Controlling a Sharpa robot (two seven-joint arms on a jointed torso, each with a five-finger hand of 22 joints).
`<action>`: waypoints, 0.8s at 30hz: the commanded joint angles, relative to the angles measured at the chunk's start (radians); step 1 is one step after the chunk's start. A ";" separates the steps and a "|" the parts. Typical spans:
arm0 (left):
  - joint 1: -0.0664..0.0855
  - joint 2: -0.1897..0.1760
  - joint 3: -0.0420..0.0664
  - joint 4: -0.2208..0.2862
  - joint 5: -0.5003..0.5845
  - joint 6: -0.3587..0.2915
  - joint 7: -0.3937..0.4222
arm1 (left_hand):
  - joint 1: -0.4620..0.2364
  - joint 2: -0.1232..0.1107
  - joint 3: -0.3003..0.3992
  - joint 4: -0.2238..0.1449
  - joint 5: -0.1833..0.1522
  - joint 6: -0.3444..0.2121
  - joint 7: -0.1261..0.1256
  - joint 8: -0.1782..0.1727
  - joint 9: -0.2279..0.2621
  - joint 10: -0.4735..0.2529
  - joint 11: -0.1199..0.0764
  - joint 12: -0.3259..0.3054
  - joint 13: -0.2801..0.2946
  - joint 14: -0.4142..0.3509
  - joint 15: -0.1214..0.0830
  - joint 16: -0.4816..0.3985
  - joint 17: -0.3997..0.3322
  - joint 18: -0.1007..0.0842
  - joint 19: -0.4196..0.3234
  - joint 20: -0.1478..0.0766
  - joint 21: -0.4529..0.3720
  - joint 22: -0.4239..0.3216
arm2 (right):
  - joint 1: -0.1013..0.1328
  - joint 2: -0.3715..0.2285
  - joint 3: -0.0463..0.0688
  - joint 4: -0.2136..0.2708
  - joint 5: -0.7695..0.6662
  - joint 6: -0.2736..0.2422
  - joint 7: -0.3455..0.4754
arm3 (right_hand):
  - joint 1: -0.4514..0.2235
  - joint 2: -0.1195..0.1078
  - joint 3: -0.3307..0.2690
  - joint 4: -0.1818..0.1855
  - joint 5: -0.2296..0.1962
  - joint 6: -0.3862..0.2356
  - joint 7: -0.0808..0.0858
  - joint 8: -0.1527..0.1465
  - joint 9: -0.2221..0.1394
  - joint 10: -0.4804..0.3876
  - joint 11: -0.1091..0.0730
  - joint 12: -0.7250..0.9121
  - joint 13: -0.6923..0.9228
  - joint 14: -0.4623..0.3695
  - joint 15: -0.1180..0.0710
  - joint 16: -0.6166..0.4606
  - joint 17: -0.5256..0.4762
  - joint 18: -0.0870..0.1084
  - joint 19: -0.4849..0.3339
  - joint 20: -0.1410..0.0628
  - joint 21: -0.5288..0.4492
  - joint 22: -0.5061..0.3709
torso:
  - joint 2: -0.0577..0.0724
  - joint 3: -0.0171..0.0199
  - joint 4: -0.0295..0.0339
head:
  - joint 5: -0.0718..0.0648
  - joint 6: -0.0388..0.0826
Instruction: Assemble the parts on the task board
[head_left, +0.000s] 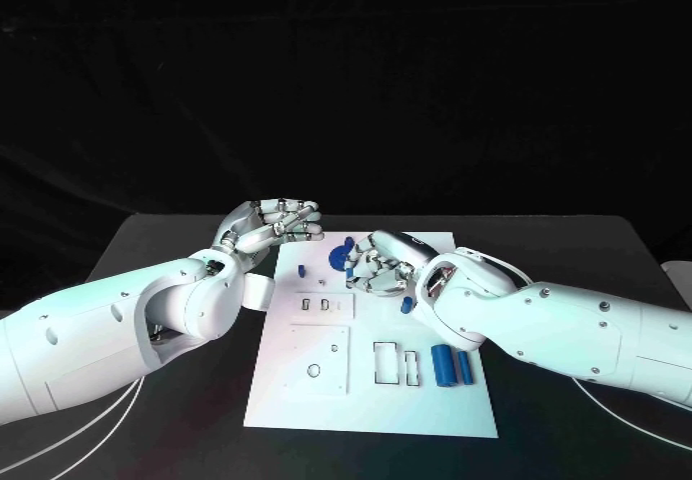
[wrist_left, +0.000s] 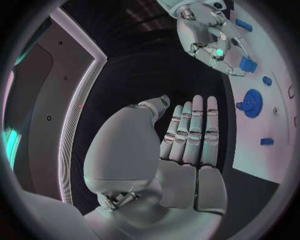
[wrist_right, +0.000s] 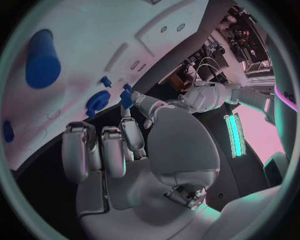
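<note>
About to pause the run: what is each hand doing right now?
Left hand: holds nothing, fingers partly bent and close together, beside the task board.
Right hand: pinches a small blue part over the board.

A black desk (head_left: 577, 240) spans the lower half of the head view, its far edge running straight across the middle of the frame and its surface matte and dark. Behind it, the upper half of the frame is a dark backdrop (head_left: 346, 100) with faint folds. At the lower left of the frame, thin white cables (head_left: 87, 440) curve over the desk toward the bottom edge. Another thin white cable (head_left: 606, 395) loops on the desk at the lower right. At the right edge, a small pale object (head_left: 681, 275) sits just beyond the desk's side; what it is cannot be told.
</note>
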 joint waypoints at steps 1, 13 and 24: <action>0.001 0.004 0.001 0.002 0.003 0.012 0.004 | -0.012 0.001 0.006 0.000 -0.004 -0.001 0.004 -0.004 -0.001 0.002 0.005 -0.004 0.000 0.002 0.005 -0.004 0.002 0.014 0.006 -0.001 -0.004 -0.001 | -0.015 0.026 -0.004 -0.013 -0.072 0.045 -0.043 | -0.005 0.006 0.000 0.005 0.003 0.002 -0.004 0.014 0.016 -0.006 0.001 -0.003 0.000 0.082 -0.007 0.004 0.165 -0.010 0.001 -0.001 0.001 0.124 | 0.000 0.0008 0.0006 | 0.007 -0.010; 0.001 0.004 0.001 0.002 0.003 0.006 0.001 | -0.012 0.001 0.006 0.000 -0.004 -0.001 0.004 -0.004 -0.001 0.002 0.005 -0.004 0.000 0.002 0.005 -0.004 0.002 0.014 0.006 -0.001 -0.004 -0.001 | -0.050 0.071 -0.011 -0.027 -0.144 0.062 -0.060 | -0.016 0.002 -0.005 0.010 0.005 0.000 -0.004 0.017 0.018 -0.001 0.001 0.000 0.004 0.082 -0.008 0.004 0.166 -0.010 0.002 -0.002 0.001 0.125 | -0.001 0.0024 -0.0034 | 0.031 -0.029; 0.001 0.005 0.001 0.002 0.003 0.007 0.001 | -0.012 0.001 0.006 0.000 -0.004 -0.001 0.004 -0.004 -0.001 0.002 0.005 -0.004 0.000 0.002 0.005 -0.004 0.002 0.014 0.006 -0.001 -0.004 -0.001 | -0.060 0.086 -0.013 -0.033 -0.169 0.063 -0.069 | -0.017 -0.001 -0.006 0.009 0.007 -0.001 -0.005 0.018 0.019 -0.001 0.001 0.001 0.004 0.082 -0.008 0.004 0.166 -0.010 0.002 -0.002 0.002 0.126 | -0.001 0.0029 -0.0006 | 0.031 -0.032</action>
